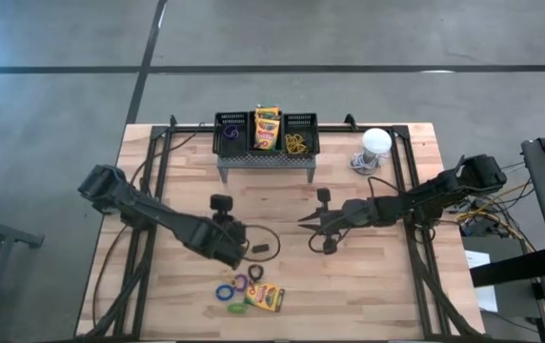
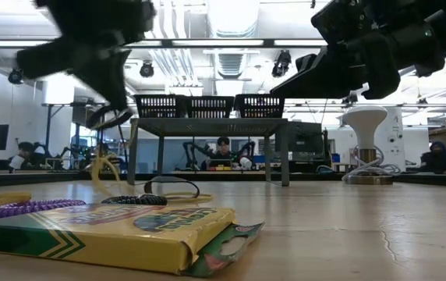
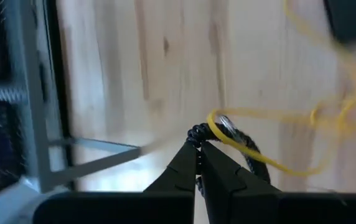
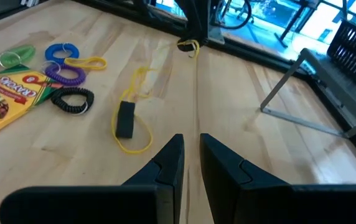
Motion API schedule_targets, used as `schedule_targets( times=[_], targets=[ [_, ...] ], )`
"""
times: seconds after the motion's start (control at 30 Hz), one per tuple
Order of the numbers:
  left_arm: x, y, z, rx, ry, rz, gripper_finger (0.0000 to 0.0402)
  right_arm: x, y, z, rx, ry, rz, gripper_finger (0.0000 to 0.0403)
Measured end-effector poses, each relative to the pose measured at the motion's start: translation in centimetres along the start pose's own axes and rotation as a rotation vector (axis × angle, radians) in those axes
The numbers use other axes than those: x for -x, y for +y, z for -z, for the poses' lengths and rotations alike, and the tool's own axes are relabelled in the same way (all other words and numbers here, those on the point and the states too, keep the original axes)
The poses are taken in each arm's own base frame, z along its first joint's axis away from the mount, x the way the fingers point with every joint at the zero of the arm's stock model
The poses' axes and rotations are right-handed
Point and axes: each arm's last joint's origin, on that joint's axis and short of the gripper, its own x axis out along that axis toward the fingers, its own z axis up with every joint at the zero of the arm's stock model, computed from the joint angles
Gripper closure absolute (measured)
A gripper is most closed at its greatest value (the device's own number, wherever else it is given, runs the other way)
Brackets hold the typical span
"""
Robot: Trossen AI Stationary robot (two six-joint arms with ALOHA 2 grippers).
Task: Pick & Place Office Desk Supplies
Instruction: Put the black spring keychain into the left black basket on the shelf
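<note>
Beside the yellow-and-green crayon box (image 4: 7, 98) lying on the pale, wood-grained table (image 4: 240, 93), a purple loop (image 4: 66, 73), a blue loop (image 4: 61, 51), a translucent green loop (image 4: 15, 57) and a black coiled loop (image 4: 73, 100) are showing. Farther from that box, a yellow cord (image 4: 134, 109) is trailing from a small black tag (image 4: 125, 118), and the dark left gripper (image 3: 198, 163) is pinching a black coiled loop with a yellow strand (image 3: 228, 134). Well beyond the box, three black mesh bins (image 1: 267, 131) are sitting on a grey perforated stand (image 1: 267, 160).

Arms: two, black, jointed, built of thick boxy segments.
Left arm (image 1: 153, 217): bulky dark housing at its base end, round black knob near the wrist.
Right arm (image 1: 415, 200): slimmer, with coloured cables bundled by its base.
Jaws: matte black, angular, wedge-shaped fingers tapering to narrow tips.
</note>
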Motion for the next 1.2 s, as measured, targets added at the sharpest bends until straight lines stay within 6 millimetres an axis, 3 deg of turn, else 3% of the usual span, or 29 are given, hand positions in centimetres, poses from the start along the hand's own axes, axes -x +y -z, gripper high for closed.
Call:
schedule_targets(
  times=[0.17, 0.33, 0.47, 0.6, 0.7, 0.83, 0.97, 1.1, 1.2],
  targets=[
    [-2.3, -1.3, 2.8, -0.290, 0.054, -0.229, 0.0390, 0.0, 0.0, 0.2, -0.017, 0.017, -0.003, 0.0355],
    [-3.4, -1.5, 4.2, -0.348, 0.031, -0.472, 0.0390, 0.0, 0.0, 0.2, -0.014, 0.016, -0.003, 0.0355],
    [-3.1, -1.5, 3.6, -0.305, -0.007, -0.475, 0.0390, 0.0, 0.0, 0.2, -0.002, 0.015, -0.003, 0.0355],
    [-1.6, -1.3, 1.8, -0.212, -0.041, -0.258, 0.0390, 0.0, 0.0, 0.2, -0.005, 0.015, -0.003, 0.0355],
    [0.2, -0.1, 0.7, -0.100, -0.094, -0.330, 0.0390, 0.0, 0.0, 0.2, -0.006, 0.015, -0.003, 0.0355],
    [3.5, 4.2, -0.7, 0.171, -0.187, -0.412, 0.0390, 0.0, 0.0, 0.2, -0.006, 0.014, -0.003, 0.0355],
    [4.5, 10.5, -0.6, 0.408, -0.197, -0.433, 0.0390, 0.0, 0.0, 0.2, -0.006, 0.014, -0.003, 0.0355],
    [2.7, 17.2, 0.9, 0.613, -0.167, -0.410, 0.0390, 0.0, 0.0, 0.2, -0.006, 0.014, -0.003, 0.0355],
    [0.0, 21.0, 2.5, 0.725, -0.172, -0.246, 0.0390, 0.0, 0.0, 0.1, -0.006, 0.014, -0.003, 0.0355]
  ],
)
